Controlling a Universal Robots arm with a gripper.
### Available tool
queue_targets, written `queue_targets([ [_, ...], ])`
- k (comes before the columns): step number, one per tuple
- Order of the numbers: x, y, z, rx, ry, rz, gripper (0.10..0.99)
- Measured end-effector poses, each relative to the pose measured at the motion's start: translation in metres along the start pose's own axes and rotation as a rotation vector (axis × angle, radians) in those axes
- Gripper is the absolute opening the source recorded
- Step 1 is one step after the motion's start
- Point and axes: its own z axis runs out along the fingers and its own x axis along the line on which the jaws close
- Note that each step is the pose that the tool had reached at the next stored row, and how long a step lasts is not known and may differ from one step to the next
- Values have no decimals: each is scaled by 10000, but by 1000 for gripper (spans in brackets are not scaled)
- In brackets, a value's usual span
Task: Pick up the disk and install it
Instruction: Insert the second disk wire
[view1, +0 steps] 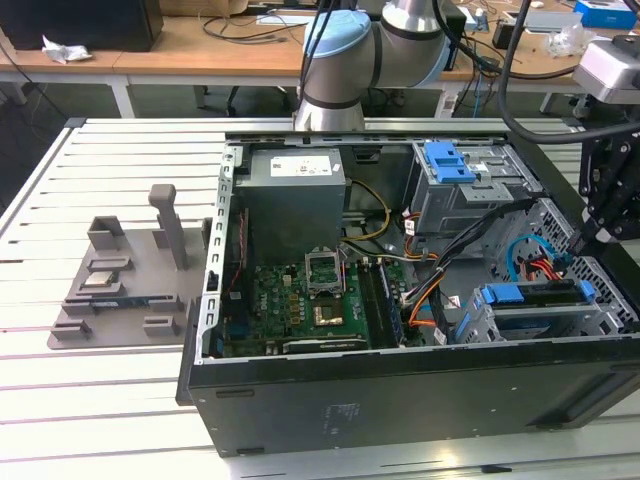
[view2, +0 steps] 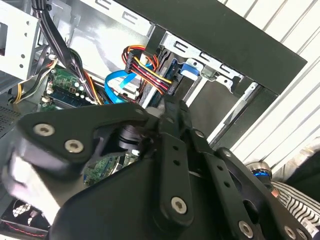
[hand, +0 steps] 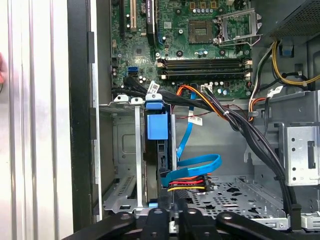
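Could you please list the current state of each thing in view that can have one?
Computer case: lying on its side, side panel off, interior exposed.
Disk: seated on edge in the drive cage, blue frame showing, cables at its end.
CPU socket: uncovered, no cooler on it.
Memory slots: empty.
Blue latch on the upper drive bay: raised.
Pincer: just beside the disk's cabled end.

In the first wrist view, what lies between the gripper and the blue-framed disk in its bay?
In the first wrist view, a blue flat cable and a red, yellow and black wire plug sit between the gripper and the disk.
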Motion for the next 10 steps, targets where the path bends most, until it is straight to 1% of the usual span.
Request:
queue_targets([
  [1, 0, 0, 0, 0, 0, 0, 302],
  [4, 0, 1, -1, 0, 1, 0, 302],
  [5, 1, 50, 0, 0, 1, -1, 302],
  [9, 10, 315, 8, 0, -3, -1, 302],
  [10, 10, 338, 8, 0, -2, -1, 302],
])
